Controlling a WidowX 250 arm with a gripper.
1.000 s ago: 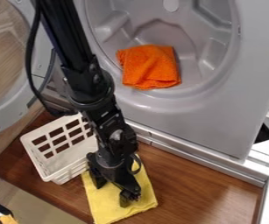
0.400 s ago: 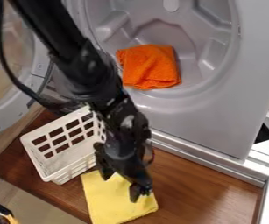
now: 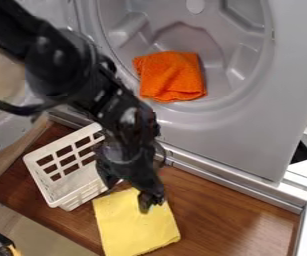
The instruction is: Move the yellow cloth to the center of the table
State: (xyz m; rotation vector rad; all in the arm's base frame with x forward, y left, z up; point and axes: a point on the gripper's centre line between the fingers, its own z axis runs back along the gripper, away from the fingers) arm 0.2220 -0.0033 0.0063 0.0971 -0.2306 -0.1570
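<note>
Lowering my open pincer [image 3: 128, 196] onto the yellow cloth [image 3: 134, 227] beneath could knock the basket [image 3: 82, 193], crowded close beside it.

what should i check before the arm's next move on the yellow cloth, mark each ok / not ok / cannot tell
- tool open above the yellow cloth: ok
- yellow cloth spread flat, not bunched: ok
- tool touching the cloth: cannot tell
- yellow cloth at the center of the table: not ok, near its lower-left edge
- white basket not touching the cloth: cannot tell, very close
- orange cloth away from the yellow one: ok
</note>
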